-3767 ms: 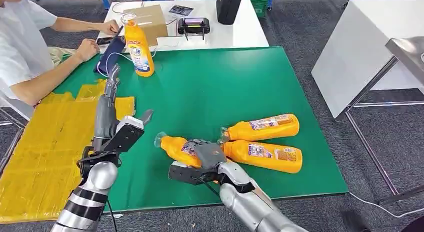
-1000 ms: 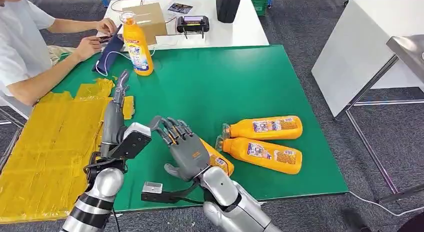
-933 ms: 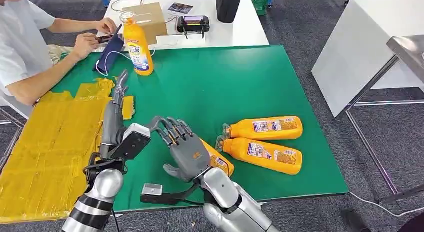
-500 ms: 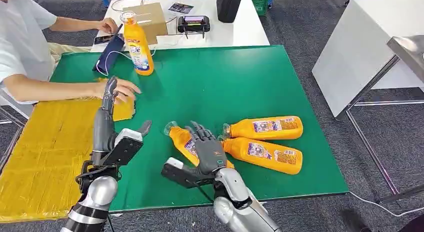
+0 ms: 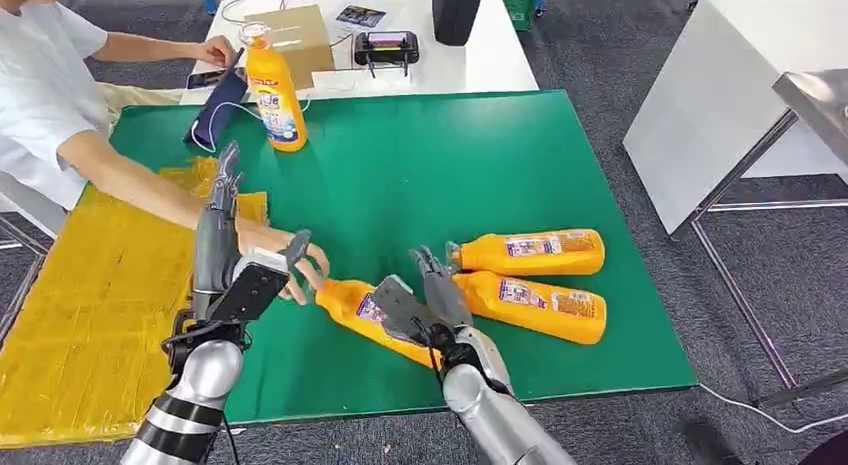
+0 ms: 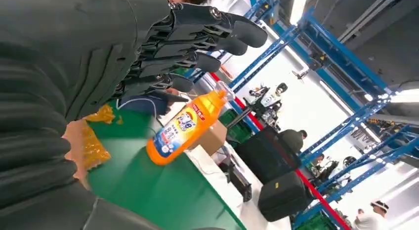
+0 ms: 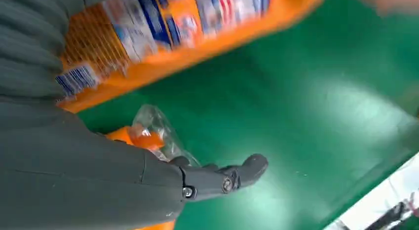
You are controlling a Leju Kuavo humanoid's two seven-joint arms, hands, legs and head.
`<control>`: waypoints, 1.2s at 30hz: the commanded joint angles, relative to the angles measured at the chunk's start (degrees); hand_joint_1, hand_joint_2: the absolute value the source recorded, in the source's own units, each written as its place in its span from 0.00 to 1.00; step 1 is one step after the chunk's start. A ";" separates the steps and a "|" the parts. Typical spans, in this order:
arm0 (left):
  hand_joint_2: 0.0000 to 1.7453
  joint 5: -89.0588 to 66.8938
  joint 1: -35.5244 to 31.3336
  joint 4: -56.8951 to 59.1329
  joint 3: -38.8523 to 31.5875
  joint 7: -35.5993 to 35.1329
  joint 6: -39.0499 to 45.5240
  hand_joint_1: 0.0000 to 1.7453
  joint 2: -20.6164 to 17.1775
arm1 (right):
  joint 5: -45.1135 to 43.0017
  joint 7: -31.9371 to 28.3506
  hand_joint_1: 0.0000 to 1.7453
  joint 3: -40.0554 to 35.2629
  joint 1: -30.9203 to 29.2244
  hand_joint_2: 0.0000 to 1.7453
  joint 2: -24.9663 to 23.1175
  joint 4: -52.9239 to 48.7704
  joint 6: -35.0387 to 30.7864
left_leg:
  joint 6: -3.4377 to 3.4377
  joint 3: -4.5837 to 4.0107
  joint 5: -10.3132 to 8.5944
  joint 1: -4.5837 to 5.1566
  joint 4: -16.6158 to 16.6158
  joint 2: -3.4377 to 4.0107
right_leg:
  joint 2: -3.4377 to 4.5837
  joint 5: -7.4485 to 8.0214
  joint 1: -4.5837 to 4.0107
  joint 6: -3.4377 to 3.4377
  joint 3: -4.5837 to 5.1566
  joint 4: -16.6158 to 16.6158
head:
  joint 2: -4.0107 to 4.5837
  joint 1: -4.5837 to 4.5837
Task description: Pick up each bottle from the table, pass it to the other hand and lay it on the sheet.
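step: opening and rising off the bottle, handover not begun | my right hand [image 5: 425,305] is open at the lying bottle [image 5: 365,311] | my left hand [image 5: 225,247] spread, empty, beside its neck, where a person's hand [image 5: 300,263] reaches | next: grasp, lift, pass across

One upright bottle [image 5: 275,88] at the table's [image 5: 420,165] far left, three lying bottles [image 5: 530,253] near its front right.

A person's hand [image 5: 300,268] has reached the neck of the bottle [image 5: 372,313] by the right hand [image 5: 425,303]
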State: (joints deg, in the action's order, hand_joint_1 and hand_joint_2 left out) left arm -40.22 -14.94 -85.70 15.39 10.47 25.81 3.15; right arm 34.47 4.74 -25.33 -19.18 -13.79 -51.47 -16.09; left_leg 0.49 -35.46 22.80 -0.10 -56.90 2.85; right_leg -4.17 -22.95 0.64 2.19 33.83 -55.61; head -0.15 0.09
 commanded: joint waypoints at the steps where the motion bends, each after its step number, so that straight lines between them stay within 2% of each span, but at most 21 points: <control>1: 1.00 2.00 -3.87 7.02 2.97 0.85 1.03 0.00 -0.90 | -4.68 -0.53 0.00 2.98 -4.67 1.00 -0.78 12.24 1.76 | -0.03 0.22 0.04 -0.05 0.05 -0.25 | 0.15 -0.08 0.00 -0.06 -0.26 0.06 | 0.00 0.00; 5: 1.00 2.00 -3.87 7.02 2.97 0.85 1.03 0.00 -0.90 | -4.68 -0.53 0.00 2.98 -4.67 1.00 -0.78 12.24 1.76 | -0.03 0.18 0.02 -0.04 0.06 -0.23 | 0.10 -0.06 0.01 -0.05 -0.22 0.06 | 0.00 0.02; 9: 1.00 5.34 -6.07 10.30 4.76 2.51 1.07 0.00 -0.71 | -9.61 -0.58 0.00 2.89 -8.73 1.00 -0.42 20.38 6.07 | -0.04 0.29 0.03 -0.07 0.07 -0.34 | 0.14 -0.09 0.00 -0.07 -0.34 0.08 | 0.00 0.00; 11: 1.00 6.87 -7.68 12.19 5.53 3.19 0.78 0.00 -0.05 | -5.37 1.51 0.00 -1.60 -12.76 1.00 0.04 25.42 7.74 | -0.02 0.21 0.00 -0.04 0.05 -0.23 | 0.07 -0.04 0.01 -0.04 -0.23 0.06 | 0.00 0.02; 13: 1.00 6.99 -8.01 12.42 5.65 3.15 0.69 0.00 0.30 | -1.49 1.82 0.00 -4.79 -14.39 1.00 -0.34 26.43 6.66 | -0.03 0.29 0.01 -0.09 0.02 -0.35 | 0.13 -0.06 -0.02 -0.07 -0.35 0.07 | 0.00 0.00; 16: 1.00 7.02 -7.83 12.14 5.62 3.13 0.66 0.00 0.24 | -0.76 2.39 0.00 -5.39 -14.84 1.00 -0.96 26.40 6.56 | -0.04 0.38 0.02 -0.06 0.04 -0.16 | 0.24 -0.02 0.00 -0.08 -0.37 0.05 | 0.00 0.00; 22: 1.00 7.00 -7.46 11.64 5.54 3.13 0.56 0.00 0.02 | -0.62 2.72 0.00 -5.47 -14.47 1.00 -0.87 26.09 6.62 | -0.12 0.42 -0.01 -0.09 0.04 -0.32 | 0.26 -0.07 -0.01 -0.11 -0.44 0.06 | 0.00 0.00; 23: 1.00 7.01 -7.32 11.44 5.34 3.13 0.40 0.00 0.23 | 2.92 2.25 0.00 -8.36 -14.72 1.00 -0.61 25.45 4.97 | -0.10 0.36 -0.06 -0.06 0.05 -0.28 | 0.14 -0.03 0.00 -0.08 -0.38 0.06 | 0.00 0.02; 25: 1.00 6.36 -6.39 10.20 4.63 2.89 0.26 0.00 0.45 | 7.14 1.09 0.00 -10.77 -14.49 1.00 -1.07 22.90 1.50 | -0.09 0.34 -0.03 -0.06 0.01 -0.27 | 0.19 -0.04 0.00 -0.08 -0.36 0.04 | 0.00 0.00; 27: 1.00 4.76 -4.67 7.96 3.17 2.17 -0.25 0.00 0.79 | 16.79 3.14 0.00 -14.90 -13.16 1.00 -0.48 15.65 -4.55 | -0.10 0.32 0.00 -0.07 -0.01 -0.17 | 0.32 -0.04 0.00 -0.08 -0.32 0.01 | 0.00 0.02; 30: 1.00 2.85 -2.32 5.12 0.93 1.55 -1.24 0.00 1.13 | 27.67 6.66 0.00 -16.68 -9.07 1.00 1.37 0.24 -5.95 | -0.12 0.19 0.04 -0.06 -0.07 -0.08 | 0.47 -0.05 0.00 -0.10 -0.18 -0.06 | 0.00 0.00; 32: 1.00 2.11 -1.23 4.35 -0.23 1.43 -1.72 0.00 1.40 | 31.20 6.77 0.00 -16.76 -6.28 1.00 2.49 -8.98 -4.78 | -0.12 0.15 0.08 -0.08 -0.07 -0.11 | 0.49 -0.09 -0.01 -0.12 -0.16 -0.07 | 0.00 0.00; 34: 1.00 1.80 -0.51 4.06 -1.00 1.51 -1.81 0.00 1.59 | 34.13 6.57 0.00 -17.22 -4.86 1.00 3.20 -14.04 -4.97 | -0.10 0.04 -0.03 -0.04 0.00 -0.10 | 0.23 -0.02 -0.01 -0.07 -0.03 0.00 | 0.00 0.00; 36: 1.00 1.49 0.34 3.32 -1.44 1.64 -1.81 0.00 1.73 | 41.19 8.29 0.00 -18.48 -3.67 1.00 4.00 -17.31 -7.71 | -0.11 0.06 0.00 -0.06 -0.02 -0.20 | 0.22 -0.06 -0.01 -0.07 -0.07 -0.02 | 0.00 0.00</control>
State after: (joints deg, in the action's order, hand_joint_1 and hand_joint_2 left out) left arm -37.88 -16.66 -80.78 17.73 12.33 24.63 3.67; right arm 65.21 10.93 -37.64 -27.60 -14.99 -46.72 -21.42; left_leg 0.42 -35.50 22.70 -0.11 -56.90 2.85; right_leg -4.15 -22.93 0.63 2.20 33.88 -55.63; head -0.15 0.09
